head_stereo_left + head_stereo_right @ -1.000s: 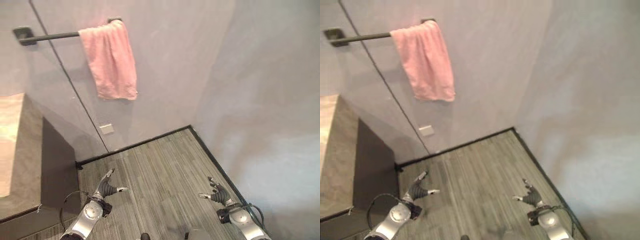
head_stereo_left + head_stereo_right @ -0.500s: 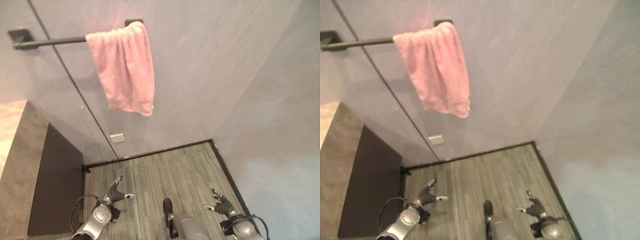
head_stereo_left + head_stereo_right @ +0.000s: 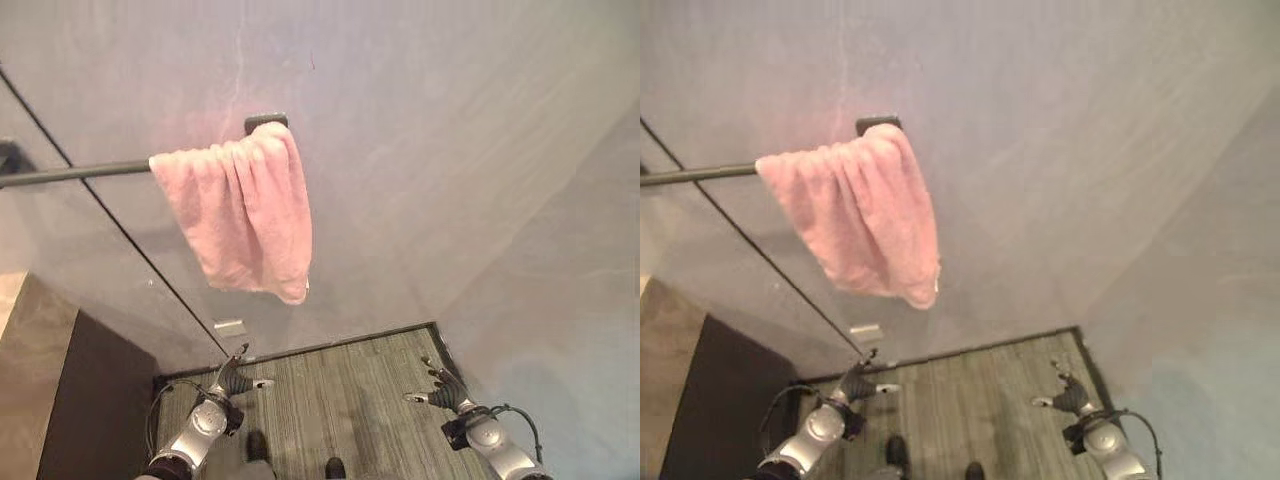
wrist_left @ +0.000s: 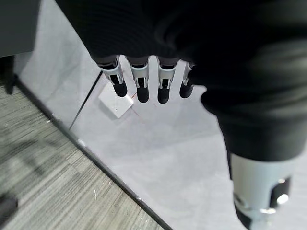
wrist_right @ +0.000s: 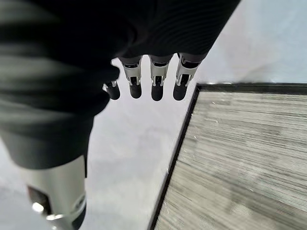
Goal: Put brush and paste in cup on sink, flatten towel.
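While both hands hang low, fingers relaxed and holding nothing, left hand (image 3: 232, 381) lower left, right hand (image 3: 443, 390) lower right, I judge towel step next: pink towel (image 3: 243, 218) bunched on rail (image 3: 75, 173) upper left; must raise arms, spread it.

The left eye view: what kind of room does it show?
Probably a bathroom: a pink towel hangs bunched on a dark wall rail, above a striped grey floor, beside a dark cabinet.
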